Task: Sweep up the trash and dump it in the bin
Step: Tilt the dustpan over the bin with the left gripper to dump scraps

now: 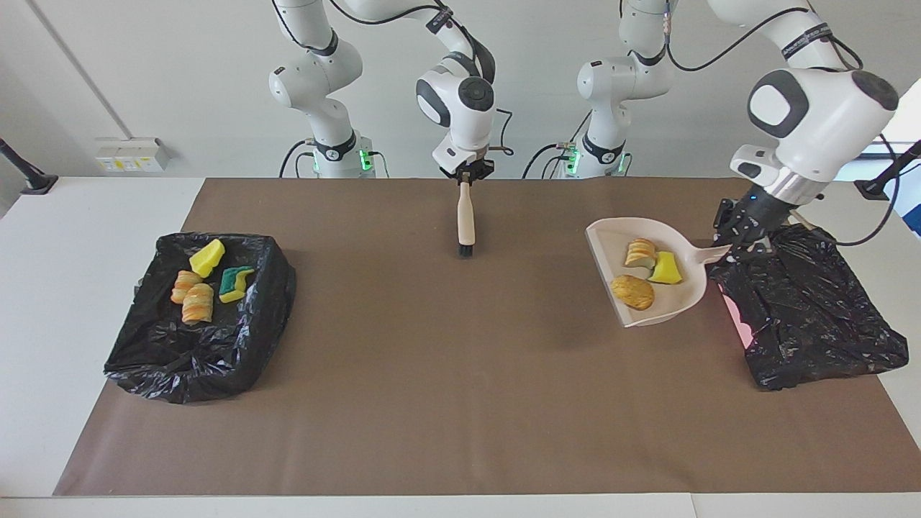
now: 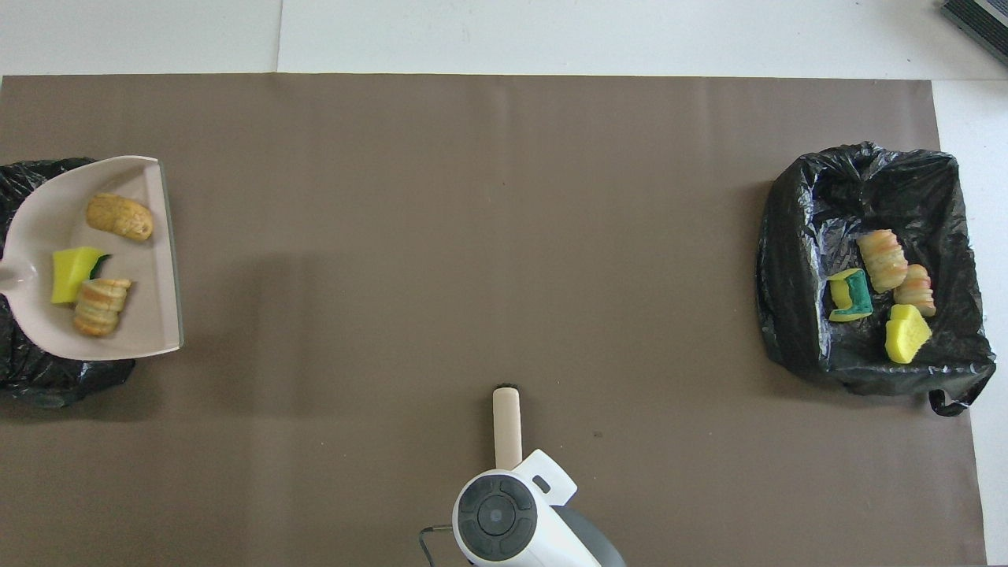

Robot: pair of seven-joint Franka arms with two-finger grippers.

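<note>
L gripper [image 1: 741, 241] was clamped on the handle of the pale pink dustpan [image 1: 665, 306], holding it up in the air over the brown mat [image 1: 460, 403], w/ the handle end at the edge of the black bin bag [image 1: 806, 316] at the L arm's end of the table. The pan stuck out from the gripper toward the table's middle, mouth facing away from the bag. In the overhead view the pan [image 2: 150, 331] overlapped the bag [image 2: 47, 378] edge; the gripper itself was out of that view.

Three bits of trash rode in the pan, all on the pan side of the L gripper: a yellow sponge piece [image 1: 667, 267] closest to the handle, a striped bread-like lump [image 1: 640, 253] just beside it, touching or nearly so, and a tan stone-like chunk [image 1: 632, 292] a bit apart, nearer the pan's open lip.

R gripper [image 1: 466, 175] was clenched on the top of the beige hand brush [image 1: 466, 216], which stuck out from it toward the table's middle, black bristles at the far end, over the mat near the robots' edge. Whether the bristles touched the mat couldn't be told.

Well away from both grippers, at the R arm's end, the other black-lined bin [image 1: 144, 367] held four scraps: a yellow sponge wedge [image 1: 207, 257], a yellow-green sponge [image 1: 236, 282] and two orange striped lumps [image 1: 193, 295].
</note>
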